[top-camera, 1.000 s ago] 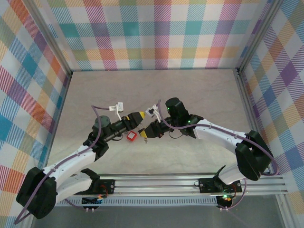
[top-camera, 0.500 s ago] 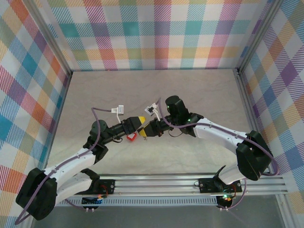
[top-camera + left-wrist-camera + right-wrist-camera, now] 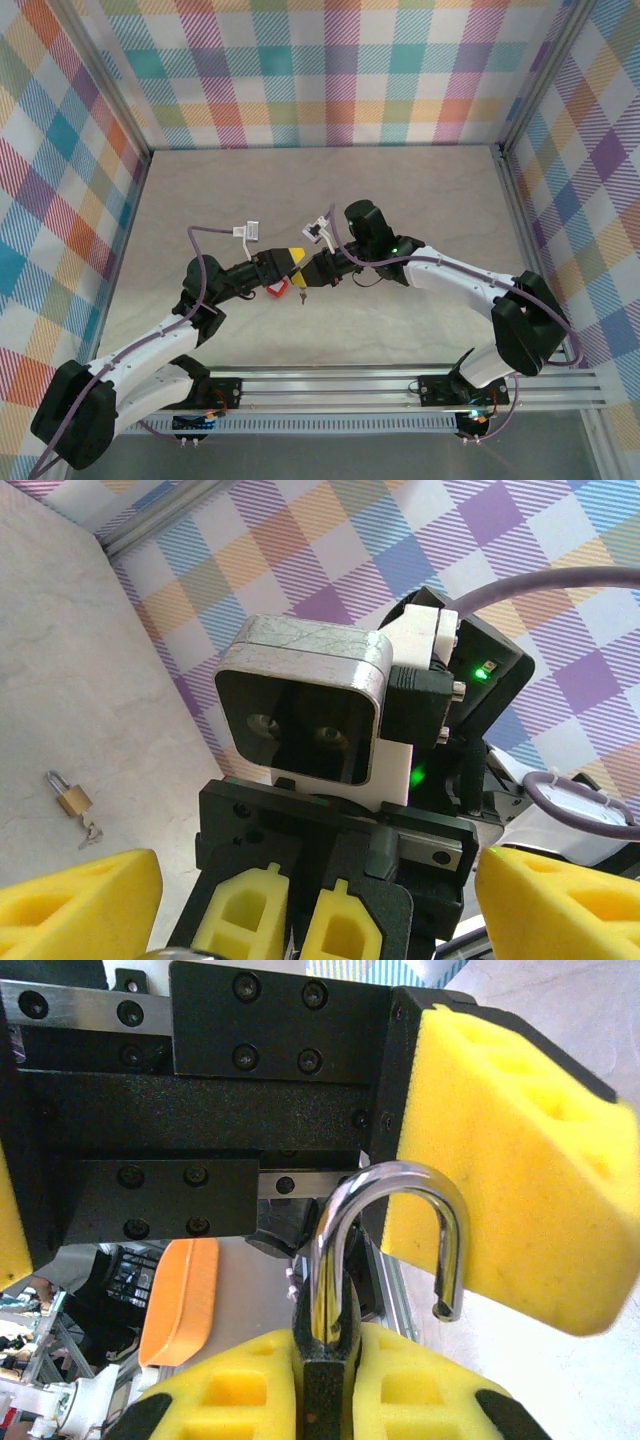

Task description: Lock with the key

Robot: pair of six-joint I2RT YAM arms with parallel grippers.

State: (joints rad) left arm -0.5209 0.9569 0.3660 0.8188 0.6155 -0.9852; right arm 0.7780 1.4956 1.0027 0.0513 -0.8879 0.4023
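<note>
**Two grippers nose to nose at mid-table, right one holding a padlock**

Two arms meet over the grey marbled tabletop (image 3: 420,200), roughly at its centre. The right gripper (image 3: 325,1405) has its yellow foam pads clamped tight on a dark padlock with a chrome shackle (image 3: 330,1260). The shackle stands upright and is sprung open, with its free end hanging in the air.

The left gripper (image 3: 320,900) faces it head-on, jaws spread wide and gripping nothing. One of its yellow foam fingers (image 3: 500,1160) sits just beside the shackle. I can't tell whether it touches.

In the overhead view the left gripper (image 3: 290,260) and the right gripper (image 3: 305,278) nearly overlap. A small red square item (image 3: 277,289) sits just below them, and its contact with the table is unclear. A tiny dark piece (image 3: 303,297) lies on the tabletop below the right gripper. It may be a key but is too small to confirm.

A small brass padlock with keys attached (image 3: 68,798) lies flat on the tabletop, well apart from both grippers.
</note>
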